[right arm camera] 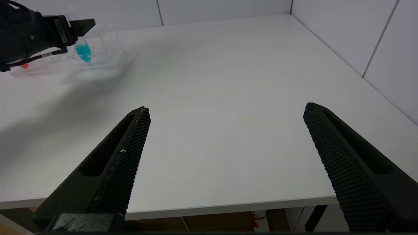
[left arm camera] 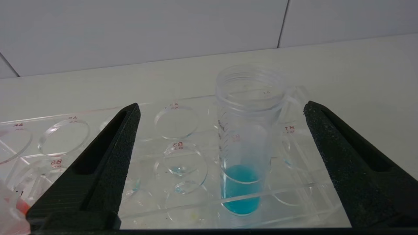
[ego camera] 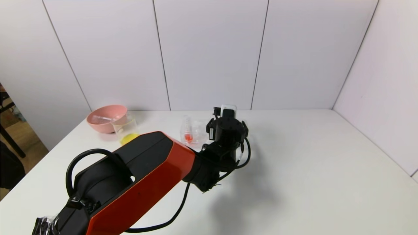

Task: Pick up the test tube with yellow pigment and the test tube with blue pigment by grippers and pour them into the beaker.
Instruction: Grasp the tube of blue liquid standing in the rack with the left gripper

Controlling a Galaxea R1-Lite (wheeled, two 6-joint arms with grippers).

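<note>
Acrylic rack (left arm camera: 183, 130), red "B3" label (left arm camera: 178, 144)

Red hole labels are printed on the top plate of the clear tube rack (left arm camera: 183, 137). "B3" and "B5" are read plainly beside their holes; further red marks in the far row start with "A". Graduation marks on the test tube with blue pigment (left arm camera: 243, 156) are illegible.

Bright even overhead light; soft arm shadow on table (ego camera: 294, 182); rack (right arm camera: 104, 49) slightly blurred
</note>
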